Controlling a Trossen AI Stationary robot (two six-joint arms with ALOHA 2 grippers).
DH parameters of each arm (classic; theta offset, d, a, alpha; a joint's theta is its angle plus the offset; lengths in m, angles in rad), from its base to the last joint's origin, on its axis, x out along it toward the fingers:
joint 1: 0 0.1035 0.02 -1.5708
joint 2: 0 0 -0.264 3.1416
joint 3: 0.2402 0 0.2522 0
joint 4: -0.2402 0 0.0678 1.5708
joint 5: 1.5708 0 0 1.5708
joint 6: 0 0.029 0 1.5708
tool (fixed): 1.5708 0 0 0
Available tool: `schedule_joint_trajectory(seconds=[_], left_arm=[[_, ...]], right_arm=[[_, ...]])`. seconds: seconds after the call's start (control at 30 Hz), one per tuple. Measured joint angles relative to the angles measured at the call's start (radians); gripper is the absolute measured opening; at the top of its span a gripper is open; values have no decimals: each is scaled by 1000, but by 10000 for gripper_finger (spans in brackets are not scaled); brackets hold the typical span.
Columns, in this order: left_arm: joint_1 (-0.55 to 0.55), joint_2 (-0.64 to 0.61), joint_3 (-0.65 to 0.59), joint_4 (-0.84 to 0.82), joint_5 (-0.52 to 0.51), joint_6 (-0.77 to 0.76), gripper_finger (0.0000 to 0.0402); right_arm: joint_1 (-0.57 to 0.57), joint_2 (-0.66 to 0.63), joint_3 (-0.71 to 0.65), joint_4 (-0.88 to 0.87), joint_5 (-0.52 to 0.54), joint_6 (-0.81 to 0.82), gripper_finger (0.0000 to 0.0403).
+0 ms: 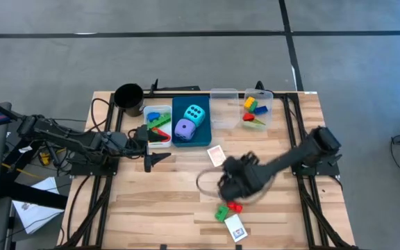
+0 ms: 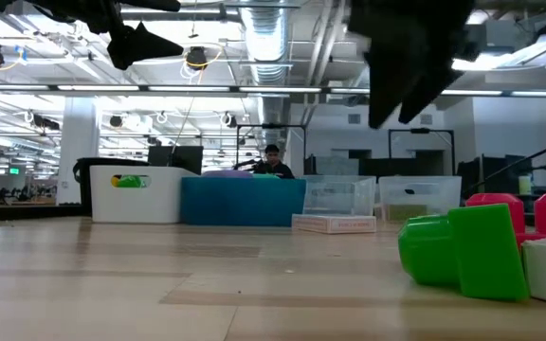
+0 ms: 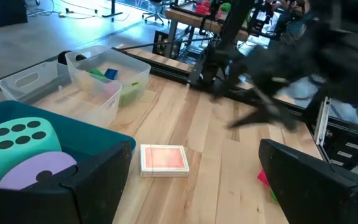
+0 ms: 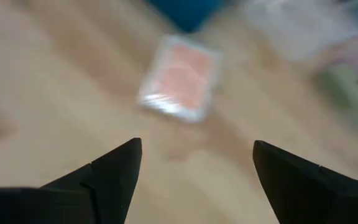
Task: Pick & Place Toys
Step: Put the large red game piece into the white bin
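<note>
The right gripper hangs over mid-table, fingers spread wide with nothing between them (arm reaching in diagonally). The left gripper waits, fingers parted.

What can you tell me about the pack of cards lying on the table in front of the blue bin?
The pack of cards is a small flat rectangular box with an orange-red face and a white border, seemingly wrapped in clear film. It lies flat on the wooden table, slightly askew, just in front of the blue bin and apart from it. Nothing touches it. The right tool hangs open above the table, pointed towards the pack, holding nothing.
</note>
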Motion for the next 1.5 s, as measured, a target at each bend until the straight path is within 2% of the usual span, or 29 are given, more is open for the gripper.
schedule_joint_trajectory(seconds=[0.17, 0.27, 0.43, 0.53, 0.83, 1.3, 1.5], left_arm=[[0, 0, 0, 2, 0, 1, 346], [0, 0, 0, 11, 0, 1, 346], [0, 0, 0, 26, 0, 1, 346], [0, 0, 0, 44, 0, 1, 346], [0, 0, 0, 111, 0, 1, 346], [0, 73, 1, 152, 0, 1, 346], [1, 94, -2, 178, 0, 1, 346]], right_arm=[[155, 0, 0, 153, 7, 45, 303], [224, 0, 0, 218, 8, -21, 303], [296, 0, 0, 316, -14, -118, 303], [315, 0, 0, 326, -64, -77, 303], [277, 52, 0, 288, -141, -30, 303], [184, 177, -1, 248, -462, -51, 303], [171, 178, 0, 266, -478, -57, 294]])
